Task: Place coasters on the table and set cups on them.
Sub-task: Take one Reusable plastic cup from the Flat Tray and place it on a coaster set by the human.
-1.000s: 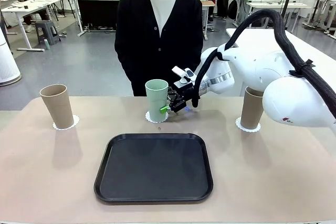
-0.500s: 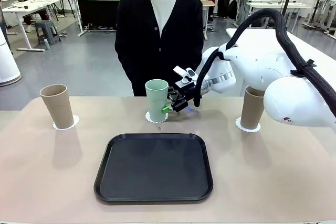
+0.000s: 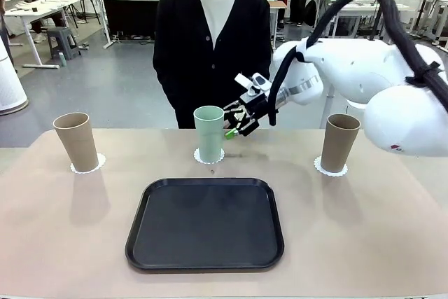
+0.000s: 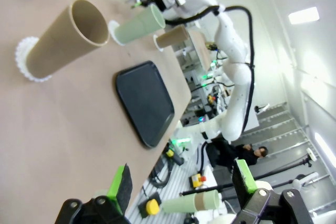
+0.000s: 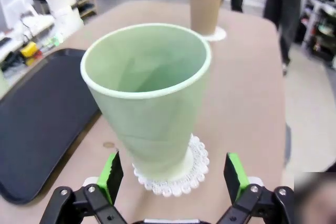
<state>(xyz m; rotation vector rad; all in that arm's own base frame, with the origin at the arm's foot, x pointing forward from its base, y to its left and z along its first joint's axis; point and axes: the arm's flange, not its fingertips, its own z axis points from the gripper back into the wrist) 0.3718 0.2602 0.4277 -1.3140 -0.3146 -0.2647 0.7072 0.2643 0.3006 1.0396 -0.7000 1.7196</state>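
Right gripper [image 3: 234, 122] open beside three cups [image 3: 208, 133].

Front camera faces across the table [image 3: 56, 243] toward the far edge; right wrist camera sits close over the mint cup [image 5: 147, 98], shared by both.

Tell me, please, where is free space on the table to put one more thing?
Free: the black tray is bare, and so is the tabletop on both sides of it. Crowded: the far edge, where three cups stand on coasters, and the right pincer hangs open beside the green cup.
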